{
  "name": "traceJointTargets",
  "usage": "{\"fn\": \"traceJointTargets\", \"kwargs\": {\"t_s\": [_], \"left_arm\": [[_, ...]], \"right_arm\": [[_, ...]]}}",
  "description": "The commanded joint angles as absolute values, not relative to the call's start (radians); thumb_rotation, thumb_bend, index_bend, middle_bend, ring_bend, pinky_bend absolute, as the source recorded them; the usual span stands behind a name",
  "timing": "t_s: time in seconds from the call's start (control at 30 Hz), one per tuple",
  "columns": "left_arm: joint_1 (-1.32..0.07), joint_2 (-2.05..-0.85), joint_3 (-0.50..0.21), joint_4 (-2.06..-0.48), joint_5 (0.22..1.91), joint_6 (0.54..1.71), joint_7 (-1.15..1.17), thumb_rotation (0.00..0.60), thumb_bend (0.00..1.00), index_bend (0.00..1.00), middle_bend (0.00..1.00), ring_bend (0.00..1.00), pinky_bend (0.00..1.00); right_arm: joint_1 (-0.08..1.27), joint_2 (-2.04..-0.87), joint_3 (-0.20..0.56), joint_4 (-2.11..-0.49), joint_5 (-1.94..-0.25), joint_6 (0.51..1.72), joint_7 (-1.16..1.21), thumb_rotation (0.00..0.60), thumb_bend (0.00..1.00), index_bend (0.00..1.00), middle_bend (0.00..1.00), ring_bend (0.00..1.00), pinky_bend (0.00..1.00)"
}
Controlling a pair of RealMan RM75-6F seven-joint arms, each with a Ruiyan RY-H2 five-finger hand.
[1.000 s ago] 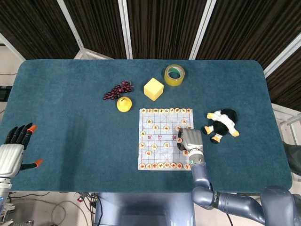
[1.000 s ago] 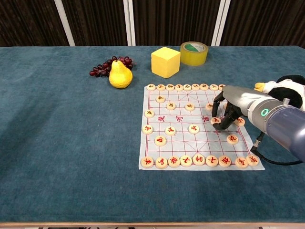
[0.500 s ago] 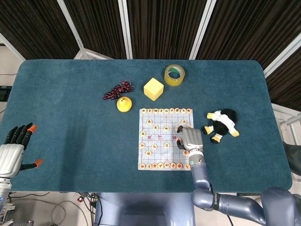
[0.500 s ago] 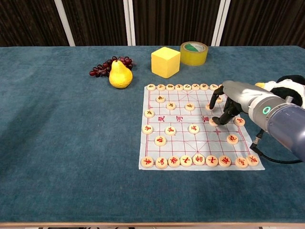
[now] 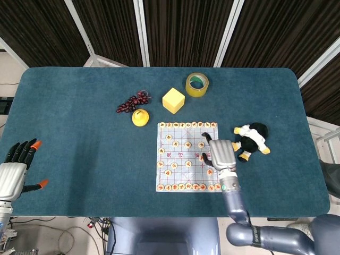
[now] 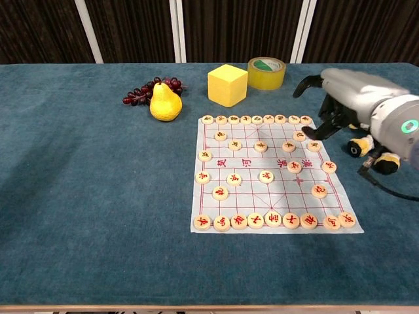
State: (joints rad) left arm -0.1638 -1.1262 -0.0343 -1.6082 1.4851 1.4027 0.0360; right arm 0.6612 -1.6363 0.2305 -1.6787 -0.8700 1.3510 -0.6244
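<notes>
You see a deep teal table cover [image 6: 98,216] under everything. The chess board sheet [image 6: 275,196] is pale with red grid lines and red characters across its middle; its round pieces [image 6: 234,178] are light tan wood marked in red and dark ink. Far left of it sit a yellow pear [image 6: 165,103] and dark red grapes [image 6: 141,93]; a yellow cube [image 6: 227,84] and a translucent yellowish tape roll [image 6: 266,72] with a green core lie beyond. The plush toy [image 5: 252,139] at the right is black and white with yellow feet. Your right hand [image 6: 340,98] is silver-grey with black fingers; your left hand [image 5: 13,170] is grey with black fingers tipped orange.
</notes>
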Motion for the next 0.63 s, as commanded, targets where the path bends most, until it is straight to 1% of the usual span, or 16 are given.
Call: {"fn": "traceJointTargets", "kwargs": {"t_s": [0.03, 0.07, 0.1, 0.13, 0.17, 0.2, 0.23, 0.27, 0.33, 0.4, 0.47, 0.57, 0.63], "left_arm": [[-0.163, -1.127, -0.033, -1.607, 1.488, 1.405, 0.044, 0.600, 0.00, 0.00, 0.00, 0.00, 0.00], [-0.163, -1.127, -0.033, -1.607, 1.488, 1.405, 0.047, 0.600, 0.00, 0.00, 0.00, 0.00, 0.00], [-0.163, -1.128, -0.033, -1.606, 1.488, 1.407, 0.052, 0.600, 0.00, 0.00, 0.00, 0.00, 0.00], [-0.162, -1.130, -0.035, -1.604, 1.487, 1.410, 0.057, 0.600, 0.00, 0.00, 0.00, 0.00, 0.00], [-0.161, -1.131, -0.036, -1.603, 1.485, 1.412, 0.062, 0.600, 0.00, 0.00, 0.00, 0.00, 0.00], [-0.160, -1.133, -0.038, -1.601, 1.478, 1.412, 0.070, 0.600, 0.00, 0.00, 0.00, 0.00, 0.00], [-0.159, -1.134, -0.039, -1.602, 1.469, 1.409, 0.078, 0.600, 0.00, 0.00, 0.00, 0.00, 0.00], [-0.159, -1.134, -0.040, -1.604, 1.463, 1.407, 0.083, 0.600, 0.00, 0.00, 0.00, 0.00, 0.00], [-0.159, -1.133, -0.043, -1.608, 1.456, 1.406, 0.095, 0.600, 0.00, 0.00, 0.00, 0.00, 0.00], [-0.157, -1.134, -0.042, -1.608, 1.458, 1.411, 0.108, 0.600, 0.00, 0.00, 0.00, 0.00, 0.00], [-0.156, -1.136, -0.042, -1.608, 1.464, 1.418, 0.117, 0.600, 0.00, 0.00, 0.00, 0.00, 0.00], [-0.151, -1.142, -0.043, -1.604, 1.473, 1.435, 0.123, 0.600, 0.00, 0.00, 0.00, 0.00, 0.00], [-0.150, -1.146, -0.043, -1.602, 1.475, 1.439, 0.126, 0.600, 0.00, 0.00, 0.00, 0.00, 0.00]], "right_arm": [[0.586, -1.517, 0.179, -1.787, -0.958, 1.416, -0.587, 0.600, 0.45, 0.02, 0.60, 0.60, 0.76], [0.571, -1.493, 0.169, -1.805, -0.970, 1.425, -0.579, 0.600, 0.45, 0.01, 0.55, 0.54, 0.77], [0.550, -1.458, 0.154, -1.830, -0.990, 1.437, -0.564, 0.600, 0.45, 0.00, 0.44, 0.42, 0.78], [0.529, -1.423, 0.136, -1.851, -1.013, 1.446, -0.549, 0.600, 0.45, 0.00, 0.37, 0.34, 0.74], [0.512, -1.398, 0.121, -1.861, -1.028, 1.456, -0.541, 0.600, 0.45, 0.00, 0.28, 0.23, 0.57], [0.488, -1.361, 0.095, -1.873, -1.052, 1.469, -0.534, 0.600, 0.45, 0.00, 0.20, 0.14, 0.37], [0.464, -1.327, 0.070, -1.882, -1.077, 1.482, -0.523, 0.600, 0.44, 0.00, 0.13, 0.08, 0.17], [0.448, -1.307, 0.054, -1.885, -1.096, 1.491, -0.513, 0.600, 0.44, 0.00, 0.10, 0.05, 0.12], [0.402, -1.255, 0.011, -1.880, -1.151, 1.521, -0.479, 0.600, 0.43, 0.00, 0.03, 0.01, 0.08], [0.353, -1.214, -0.026, -1.859, -1.210, 1.558, -0.429, 0.600, 0.43, 0.00, 0.01, 0.00, 0.07], [0.313, -1.188, -0.047, -1.828, -1.255, 1.595, -0.375, 0.600, 0.43, 0.00, 0.01, 0.00, 0.07], [0.247, -1.166, -0.056, -1.767, -1.302, 1.655, -0.248, 0.600, 0.43, 0.00, 0.01, 0.00, 0.06], [0.230, -1.158, -0.044, -1.749, -1.307, 1.661, -0.183, 0.600, 0.43, 0.00, 0.01, 0.00, 0.06]]}}
